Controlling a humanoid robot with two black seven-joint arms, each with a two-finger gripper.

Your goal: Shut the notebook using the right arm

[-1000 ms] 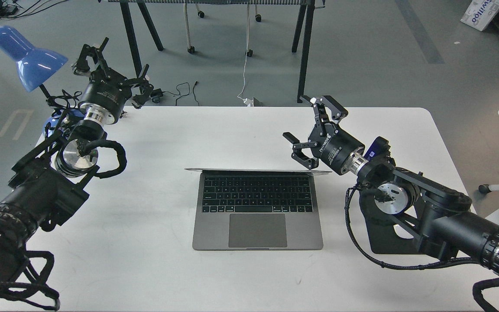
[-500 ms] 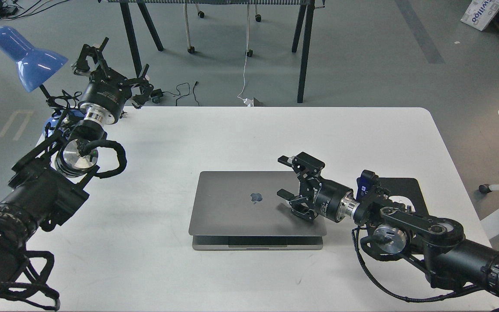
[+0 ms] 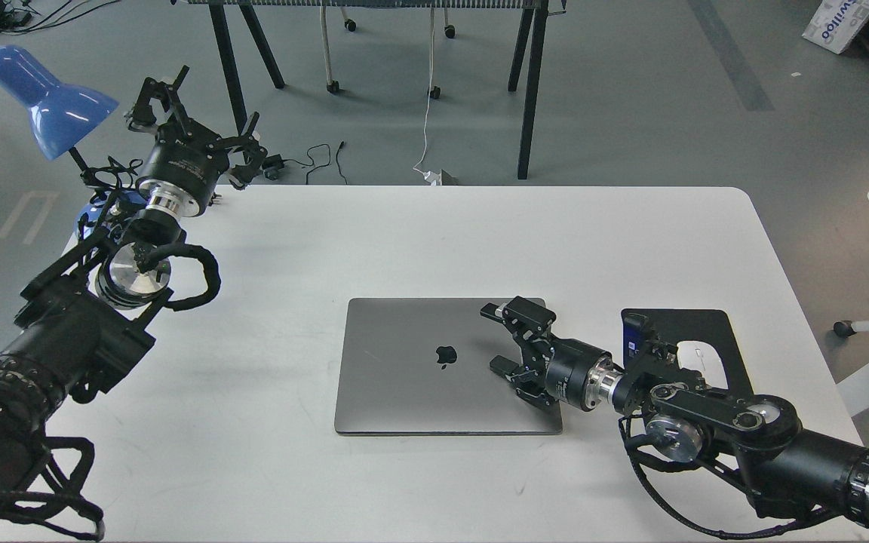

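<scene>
the slim space-grey metal notebook (image 3: 419, 362) is showing a smooth matt lid with a dark glossy logo. the white table (image 3: 329, 241) is looking smooth and matt. the blue lamp shade (image 3: 46, 94) is gleaming glossy, the black mouse pad (image 3: 695, 328) matt.

Grey floor (image 3: 631, 90), white table (image 3: 404, 226), blue lamp (image 3: 46, 98).

Apple logo on notebook (image 3: 419, 369) lid; "willoo" on floor box (image 3: 842, 23).

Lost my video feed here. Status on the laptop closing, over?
Right hand open, over the lid's right side. Left hand open, raised off the table's far-left corner. Notebook lid flat, looks fully closed. Nothing in the way.
</scene>
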